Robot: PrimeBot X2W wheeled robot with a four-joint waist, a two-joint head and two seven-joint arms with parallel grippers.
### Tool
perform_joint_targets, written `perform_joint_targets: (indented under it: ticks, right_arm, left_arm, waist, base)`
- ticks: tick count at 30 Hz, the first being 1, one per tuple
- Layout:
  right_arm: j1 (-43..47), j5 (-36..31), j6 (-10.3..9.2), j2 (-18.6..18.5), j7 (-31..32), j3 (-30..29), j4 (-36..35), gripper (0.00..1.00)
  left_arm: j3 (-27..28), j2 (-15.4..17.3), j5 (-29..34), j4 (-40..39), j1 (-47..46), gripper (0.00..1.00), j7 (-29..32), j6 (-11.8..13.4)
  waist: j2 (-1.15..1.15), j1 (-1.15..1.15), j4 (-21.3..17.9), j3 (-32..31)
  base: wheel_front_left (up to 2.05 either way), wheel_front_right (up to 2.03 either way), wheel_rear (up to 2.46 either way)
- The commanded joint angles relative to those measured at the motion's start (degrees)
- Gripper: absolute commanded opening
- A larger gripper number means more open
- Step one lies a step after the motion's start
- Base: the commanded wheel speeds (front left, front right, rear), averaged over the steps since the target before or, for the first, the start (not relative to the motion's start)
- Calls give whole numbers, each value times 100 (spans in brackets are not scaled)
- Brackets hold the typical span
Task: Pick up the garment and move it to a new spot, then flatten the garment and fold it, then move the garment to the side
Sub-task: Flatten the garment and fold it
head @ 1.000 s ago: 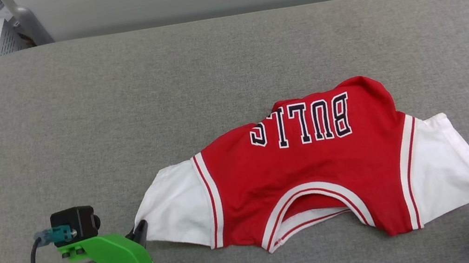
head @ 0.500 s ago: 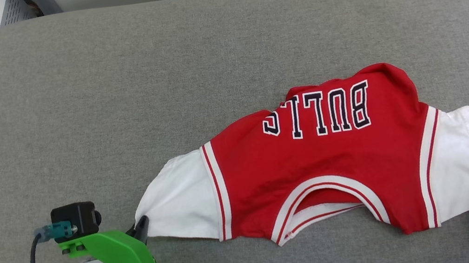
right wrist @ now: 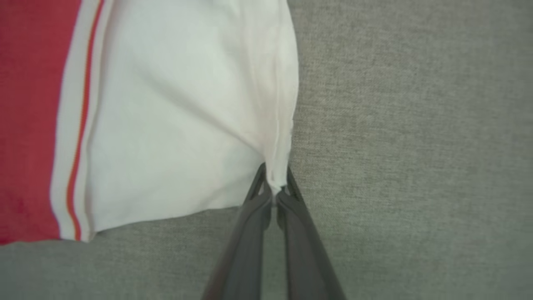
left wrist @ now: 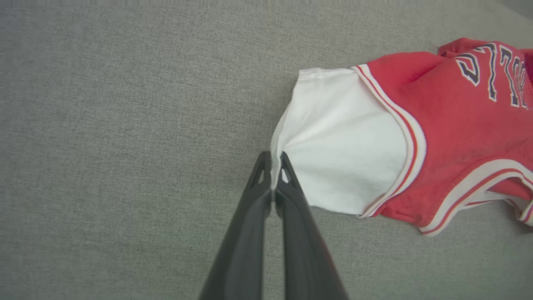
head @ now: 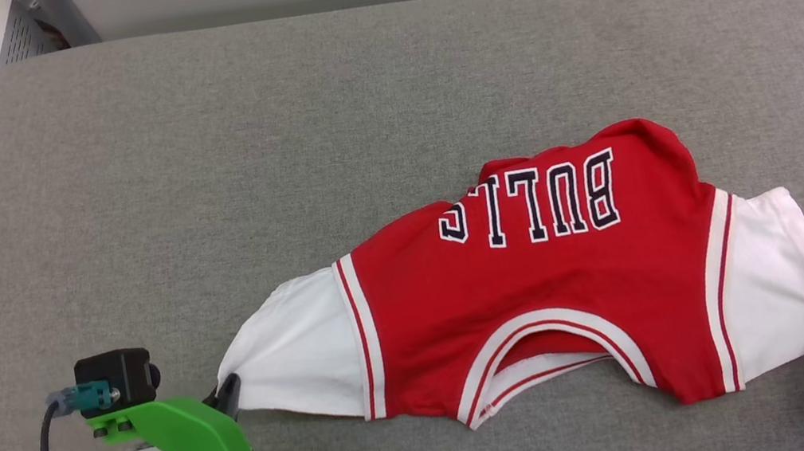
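**Pinching both sleeve tips of the garment [head: 542,292], ready for the lift**

- Position: the garment lies on the grey padded surface [head: 351,104], close to its near edge and right of centre. The neckline [head: 545,364] faces the robot. The "BULLS" lettering [head: 532,205] reads upside down from the head view.
- Lay: the sleeves are spread wide. The red body beyond the lettering is humped and short, probably bunched or tucked under.
- Left gripper [left wrist: 272,160]: closed on the outer corner of the white left sleeve [head: 293,355], with a thin fold of cloth between the fingertips.
- Right gripper [right wrist: 275,177]: clamped on the hem corner of the right sleeve [head: 783,286], the fabric gathering into creases at the pinch.
- Why held so: these are the two widest points, so a lift should let the body hang open under its own weight.
- Step, as judged: the pick-up is set. The carry to a new spot, the flattening and the fold are all ahead.
- Watch: both bites are small and a corner could slip.
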Motion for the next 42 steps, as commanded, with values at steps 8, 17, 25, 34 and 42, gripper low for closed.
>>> perform_joint_targets:
  ticks: [8,17,25,34,42]
  right_arm:
    - [27,534,-4,-213,-37,-452,-527,0]
    - [-352,946,-4,-695,248,-928,-1127,0]
    - [-1299,1291,-4,-650,281,-1213,-1485,0]
    - [-2191,1288,-4,-863,149,-930,-1412,0]
    - [-3192,1272,-4,-1012,-216,-732,-1005,0]
  left_arm:
    - [146,245,24,-153,-43,0,-28,-39]
    - [416,556,45,-602,-702,0,-94,-189]
    - [698,716,-119,-887,-1424,0,-119,-304]
    - [971,993,-88,-1036,-2285,0,-205,-402]
    - [1078,1269,-146,-818,-3371,0,-201,-620]
  waist:
    - [0,0,-288,-510]
    - [0,0,-469,-946]
    - [0,0,-596,-1179]
    - [0,0,-695,-1131]
    - [0,0,-724,-616]
  base:
    - [0,0,0]
    - [0,0,0]
    - [0,0,0]
    - [0,0,0]
    - [0,0,0]
